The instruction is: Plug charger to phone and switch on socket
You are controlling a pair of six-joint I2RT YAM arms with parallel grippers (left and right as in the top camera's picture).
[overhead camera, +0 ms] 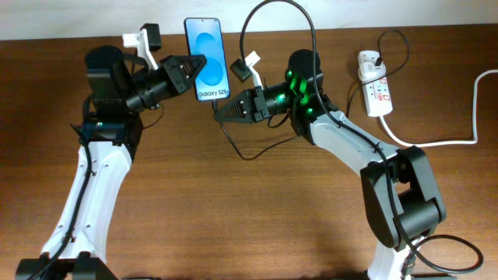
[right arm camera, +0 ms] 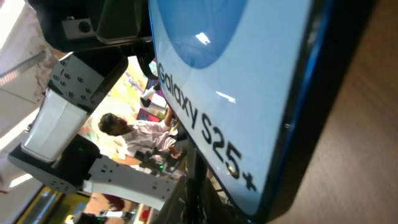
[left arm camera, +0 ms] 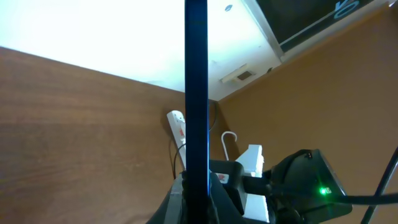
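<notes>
My left gripper (overhead camera: pixel 189 72) is shut on the phone (overhead camera: pixel 206 68) and holds it above the table, blue "Galaxy S25" screen facing up. In the left wrist view the phone (left arm camera: pixel 196 93) is edge-on between the jaws (left arm camera: pixel 199 202). My right gripper (overhead camera: pixel 221 112) is shut on the plug end of the charger (overhead camera: pixel 233 144), the thin black cable, just below the phone's bottom edge. In the right wrist view the phone screen (right arm camera: pixel 236 62) fills the frame close above the jaws (right arm camera: pixel 196 202); the plug tip is hidden. The white socket (overhead camera: pixel 376 92) lies at the far right.
A thick white cord (overhead camera: pixel 443 142) runs from the socket to the right edge. The black cable (overhead camera: pixel 272 5) arches high over the right arm. The socket also shows in the left wrist view (left arm camera: pixel 177 124). The brown wooden table (overhead camera: pixel 233 218) lies below.
</notes>
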